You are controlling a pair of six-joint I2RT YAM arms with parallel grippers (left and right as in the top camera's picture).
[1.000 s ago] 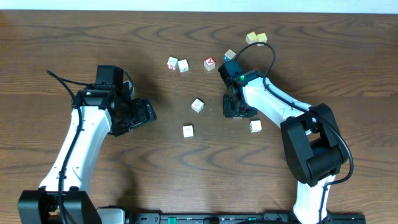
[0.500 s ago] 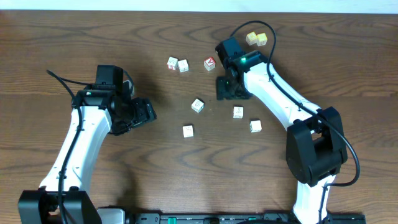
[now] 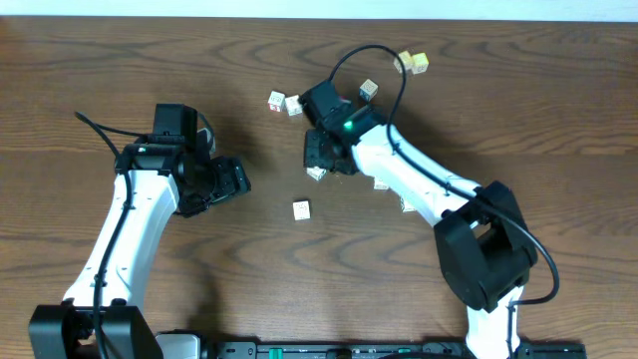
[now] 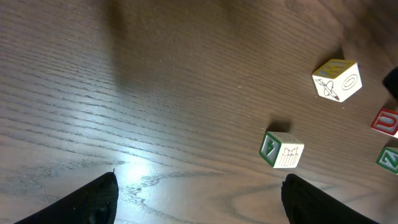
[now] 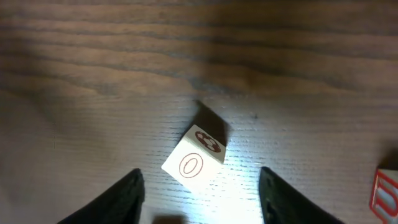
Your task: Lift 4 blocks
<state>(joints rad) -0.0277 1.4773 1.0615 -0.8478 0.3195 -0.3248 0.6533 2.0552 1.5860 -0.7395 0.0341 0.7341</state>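
A cream block (image 5: 194, 155) marked with a red O lies tilted on the wood between my right gripper's (image 5: 200, 198) open fingers, with a gap on each side. From overhead the right gripper (image 3: 320, 158) hangs over that block (image 3: 316, 174). Another cream block (image 3: 301, 209) lies just below it. Two more blocks (image 3: 381, 184) (image 3: 407, 205) peek out from under the right arm. My left gripper (image 3: 231, 179) stands open and empty at the left. Its wrist view shows four blocks (image 4: 336, 79) (image 4: 282, 150) ahead of the left gripper (image 4: 199, 200).
Two cubes (image 3: 276, 101) (image 3: 293, 105) lie at the back centre. A bluish cube (image 3: 369, 89) and two yellowish cubes (image 3: 411, 62) sit further back on the right. A red-faced cube (image 5: 385, 190) shows at the right wrist view's edge.
My right gripper left a block on the table at centre right, swung back and to the left, and now hangs over the middle block with its jaws wider. The left arm has not moved.
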